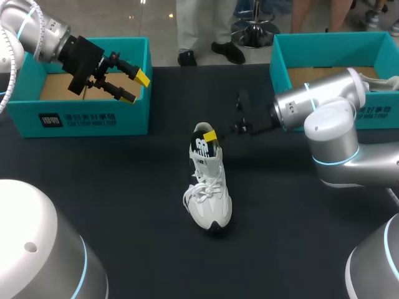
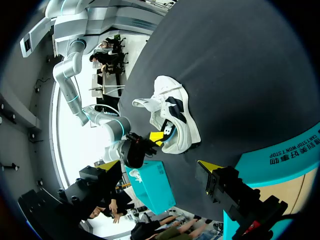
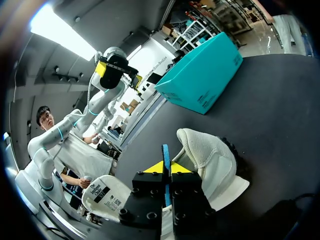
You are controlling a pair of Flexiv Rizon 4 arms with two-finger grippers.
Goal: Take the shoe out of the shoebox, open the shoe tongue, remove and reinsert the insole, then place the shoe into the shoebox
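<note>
A white shoe [image 1: 209, 187] with black side panels stands upright mid-table, heel toward the far side; it also shows in the left wrist view [image 2: 172, 117] and the right wrist view [image 3: 210, 155]. My right gripper [image 1: 211, 135] sits at the heel opening. Its yellow tips are pressed together on a thin blue insole edge [image 3: 165, 150] that stands up out of the shoe. My left gripper [image 1: 128, 87] hangs open and empty over the near right corner of the left teal shoebox [image 1: 87, 118], well away from the shoe.
A second teal shoebox [image 1: 330, 40] stands at the back right, with a white item [image 1: 381, 83] partly hidden in it behind my right arm. The left box shows a brown cardboard floor. Black tabletop surrounds the shoe.
</note>
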